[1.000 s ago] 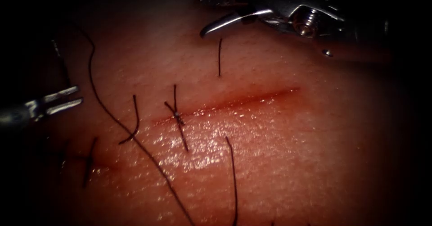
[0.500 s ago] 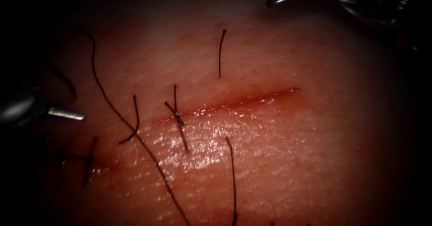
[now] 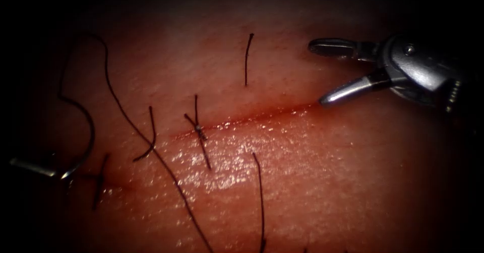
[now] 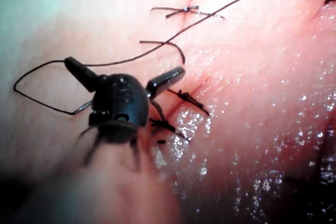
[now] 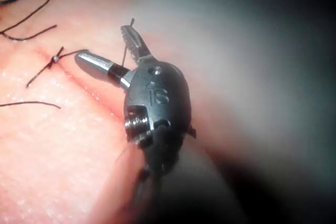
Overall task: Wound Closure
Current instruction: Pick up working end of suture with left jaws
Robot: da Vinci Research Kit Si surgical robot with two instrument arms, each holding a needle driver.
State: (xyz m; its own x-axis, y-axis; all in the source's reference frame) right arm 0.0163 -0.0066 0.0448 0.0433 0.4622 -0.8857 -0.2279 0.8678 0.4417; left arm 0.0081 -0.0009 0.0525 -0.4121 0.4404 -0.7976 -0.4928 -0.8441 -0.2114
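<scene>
Pale pink tissue [image 3: 312, 182], wet and glistening in the lower half of the frame, carries the cut [image 3: 262, 114] as a reddish line running from centre left toward the right, with a trace of red fluid [image 3: 292, 108] along it. One knotted stitch [image 3: 200, 129] crosses the cut left of centre, and short cut ends of thread [image 3: 246, 59] stand above it. At the upper right of the endoscope view we see the right tool [image 3: 317, 73] with its fingers spread wide and nothing between them, the lower finger tip just beside the right end of the cut. At the far lower left, past the left end of the cut, the left tool [image 4: 125, 67] shows in its wrist view with its fingers also apart. A long thread [image 3: 131, 127] loops around it and trails down to the bottom of the frame, but we cannot tell that it is gripped. We cannot pick out the needle with certainty. A short bright sliver [image 4: 84, 107] at the end of the thread loop beside the left tool may be part of it, lying on the tissue. We judge that the work stands mid-stitch, the thread passed through both sides of the cut but not yet tied, with the right stretch of the cut unstitched. The next move calls for finding the needle and taking it firmly on its curve without snagging the loose thread.
</scene>
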